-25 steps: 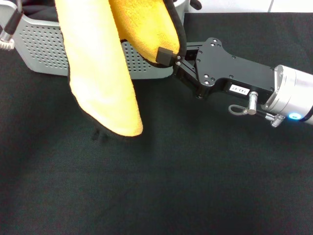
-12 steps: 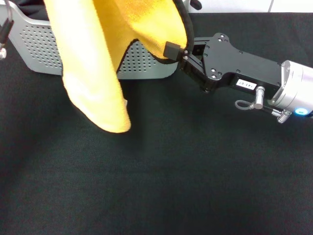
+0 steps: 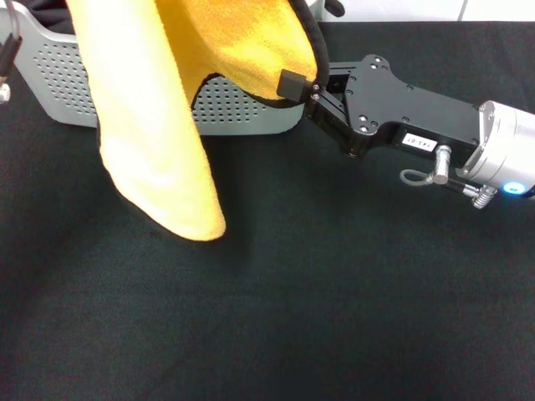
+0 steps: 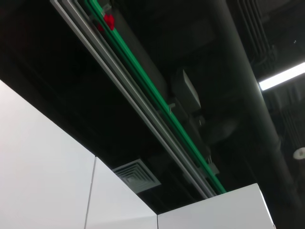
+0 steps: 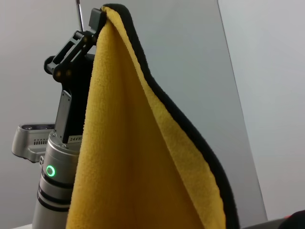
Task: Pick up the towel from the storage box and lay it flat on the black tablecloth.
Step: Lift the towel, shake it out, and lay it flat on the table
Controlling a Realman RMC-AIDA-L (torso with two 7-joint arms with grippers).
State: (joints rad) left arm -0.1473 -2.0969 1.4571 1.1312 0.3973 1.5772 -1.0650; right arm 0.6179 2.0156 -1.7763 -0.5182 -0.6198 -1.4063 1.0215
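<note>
— Condition of the yellow-orange plush towel with black edging [image 3: 167, 109]?

— It hangs in long folds above the large black woven tablecloth [image 3: 334, 292], in front of the box. The right gripper [image 3: 301, 90] is clamped on its black edge; the left gripper [image 5: 97, 16] pinches another corner, seen from the right wrist.

— And the light grey perforated plastic storage box [image 3: 242, 113]?

— It stands behind the towel on the tablecloth. Its contents are hidden.

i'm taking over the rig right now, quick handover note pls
Right gripper: jaws shut on the towel's black-edged corner.
Left gripper: seen from the right wrist view, clamped on another corner, held high.
Towel is out of the storage box, hanging between both arms, low tip near the black tablecloth.
Done: pickup. Left: spread it and lay it flat.
</note>
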